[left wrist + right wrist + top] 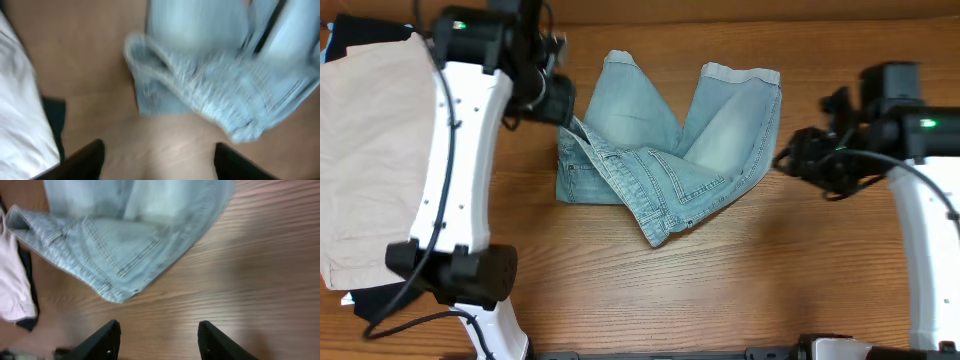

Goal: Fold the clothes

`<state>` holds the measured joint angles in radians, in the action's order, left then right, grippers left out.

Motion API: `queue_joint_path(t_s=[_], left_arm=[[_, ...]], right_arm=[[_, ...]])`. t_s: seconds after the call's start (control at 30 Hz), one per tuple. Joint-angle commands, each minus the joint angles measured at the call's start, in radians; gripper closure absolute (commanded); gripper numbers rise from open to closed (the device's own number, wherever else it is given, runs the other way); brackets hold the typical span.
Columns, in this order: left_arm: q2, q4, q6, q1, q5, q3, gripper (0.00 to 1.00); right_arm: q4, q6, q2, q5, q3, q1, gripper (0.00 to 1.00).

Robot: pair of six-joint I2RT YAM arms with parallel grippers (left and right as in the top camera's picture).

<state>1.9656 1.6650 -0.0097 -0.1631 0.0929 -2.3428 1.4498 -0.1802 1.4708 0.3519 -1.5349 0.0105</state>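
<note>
The light blue denim shorts (665,150) lie in the middle of the wooden table, the waist part folded up over the two legs. They show blurred in the left wrist view (215,85) and with a stitched back pocket in the right wrist view (125,235). My left gripper (563,100) hovers at the shorts' left edge, open, with only bare wood between its fingers (80,162). My right gripper (790,158) is just off the shorts' right edge, open and empty, its fingers (102,340) over the table.
A beige garment (370,150) lies at the left edge on top of a black one (370,298); both appear beside the left arm and in the wrist views as pale and dark cloth (20,115) (12,280). Bare wood (720,290) spreads in front of the shorts.
</note>
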Motion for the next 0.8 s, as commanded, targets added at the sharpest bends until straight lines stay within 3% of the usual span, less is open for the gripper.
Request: queue_joint_path(t_s=[0.0,0.27,0.43,0.5,0.77], left_arm=[[-0.032,-0.003,-0.021,0.022,-0.006,-0.242,0.00],[-0.033,-0.040,-0.047,0.057,-0.022,-0.518,0.00],[-0.028,-0.029,-0.047,0.059,-0.023,-0.518,0.00],[-0.024,-0.019,-0.047,0.059,-0.031,-0.518,0.00],[-0.022,-0.005,-0.046,0.059,-0.069,-0.512,0.00]], right_arm=[[-0.067,-0.143,-0.003,0.017,0.093,-0.126,0.47],[-0.397,-0.512,-0.003,-0.002,0.368,-0.446,0.43],[-0.542,-0.777,-0.003,-0.154,0.491,-0.614,0.32],[-0.591,-0.876,-0.002,-0.224,0.536,-0.667,0.23],[-0.871,-0.916,0.041,-0.247,0.651,-0.713,0.29]])
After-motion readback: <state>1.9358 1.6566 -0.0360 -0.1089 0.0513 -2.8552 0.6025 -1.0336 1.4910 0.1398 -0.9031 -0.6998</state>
